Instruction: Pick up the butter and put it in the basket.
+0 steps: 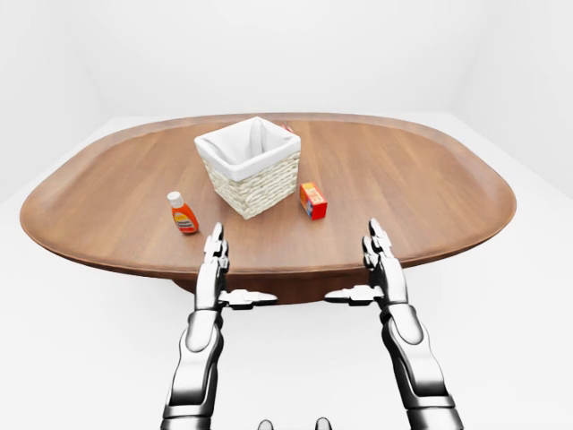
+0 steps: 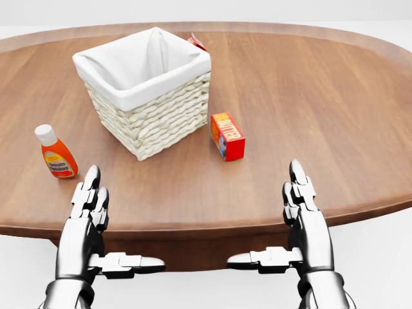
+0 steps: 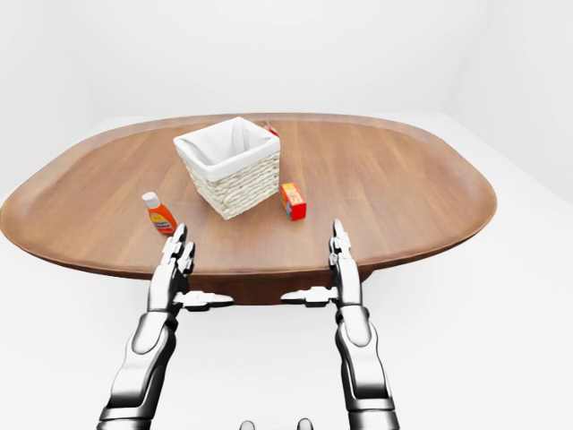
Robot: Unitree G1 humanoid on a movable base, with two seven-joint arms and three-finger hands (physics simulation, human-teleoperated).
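Head view: butter (image 2: pixel 227 136) label legible; eye views blur it.

Oval wooden worktop (image 2: pixel 335 109), brown grain. Orange sauce bottle (image 2: pixel 56 154) with white cap, standing near the worktop's left part, close to the near edge. Small red item (image 2: pixel 196 42), mostly hidden, toward the far edge. White floor (image 1: pixel 528 313) around.

An oval wooden table (image 2: pixel 335 96) carries a woven basket (image 2: pixel 151 109), a red butter box (image 2: pixel 227 136) and an orange bottle (image 2: pixel 56 154). The bottle is just above the left fingers (image 2: pixel 90 193); the butter is up-left of the right fingers (image 2: pixel 297 187).
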